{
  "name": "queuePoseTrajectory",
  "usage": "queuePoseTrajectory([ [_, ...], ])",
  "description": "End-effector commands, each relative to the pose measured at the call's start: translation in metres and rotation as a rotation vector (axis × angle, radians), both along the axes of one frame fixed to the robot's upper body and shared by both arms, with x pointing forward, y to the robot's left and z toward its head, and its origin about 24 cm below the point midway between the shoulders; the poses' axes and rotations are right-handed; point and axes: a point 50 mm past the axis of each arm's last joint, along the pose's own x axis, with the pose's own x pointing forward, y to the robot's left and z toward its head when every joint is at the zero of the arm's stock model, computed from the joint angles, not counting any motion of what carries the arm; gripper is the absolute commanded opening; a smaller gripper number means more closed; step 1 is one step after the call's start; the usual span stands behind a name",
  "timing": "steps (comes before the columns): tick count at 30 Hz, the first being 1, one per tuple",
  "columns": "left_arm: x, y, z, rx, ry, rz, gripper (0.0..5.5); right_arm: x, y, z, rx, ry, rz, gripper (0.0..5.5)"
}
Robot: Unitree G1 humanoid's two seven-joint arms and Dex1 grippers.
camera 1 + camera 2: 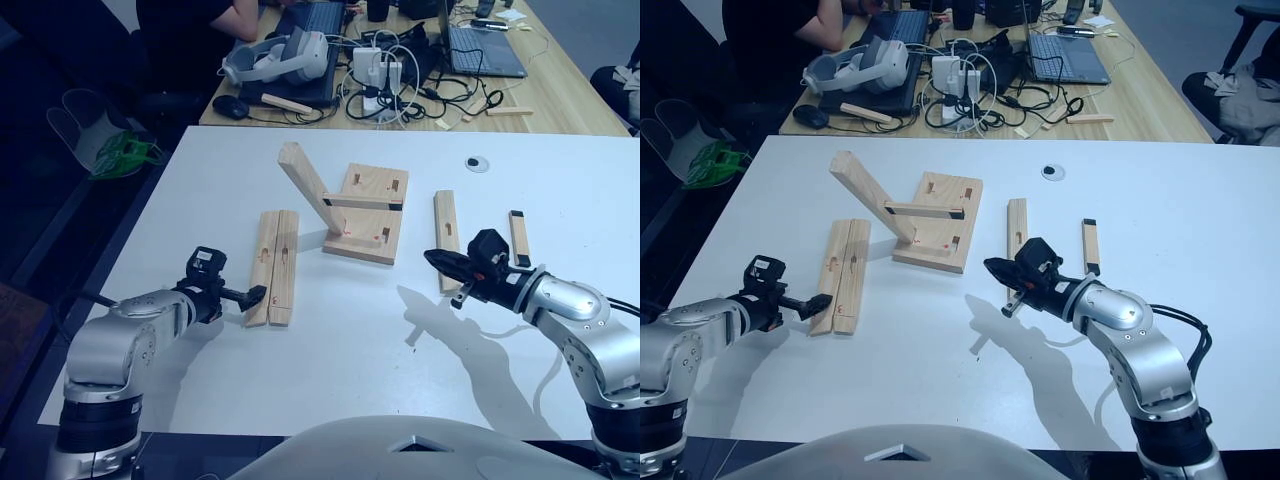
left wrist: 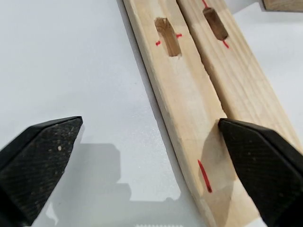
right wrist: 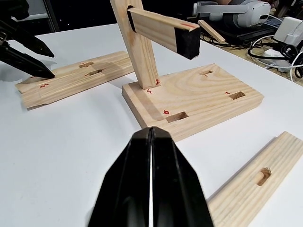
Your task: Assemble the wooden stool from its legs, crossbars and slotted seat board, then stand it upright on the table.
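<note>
My left tool (image 1: 255,294) is wide open at the near end of two flat-lying legs (image 1: 280,250), gripping nothing. My right tool (image 1: 432,257) is fully closed and empty.

Seat board (image 1: 368,228) lies flat, mid-counter (image 1: 330,370). One leg (image 1: 305,178) is planted at its near-left corner, leaning back and to the left. A crossbar (image 1: 362,202) juts from it rightward above the board. Left of the board, two legs (image 1: 273,265) lie side by side, touching, with the left hand (image 1: 255,294) at their near end. Right of the board lies a lone leg (image 1: 446,222); the right hand (image 1: 432,258) crosses over its near half. Further right lies a second crossbar (image 1: 518,237).
</note>
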Motion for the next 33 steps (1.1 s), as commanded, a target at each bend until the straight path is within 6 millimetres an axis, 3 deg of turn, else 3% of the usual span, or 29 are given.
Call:
queuePoseTrajectory([
  [1,-0.008,0.003,-0.011,0.03,0.072,0.002,5.39,0.004,0.0,0.002,-0.011,-0.018,0.004,0.0],
  [11,0.003,0.022,-0.011,0.179,-0.008,0.049,5.39,0.006,0.0,0.002,0.003,-0.027,-0.009,0.0],
  [19,0.023,0.018,0.001,0.047,-0.15,0.174,5.39,0.007,0.0,0.001,0.017,-0.021,-0.021,0.0],
  [33,0.007,0.013,-0.023,0.027,-0.016,0.061,5.39,0.01,-0.001,0.001,-0.003,-0.029,-0.014,0.0],
])
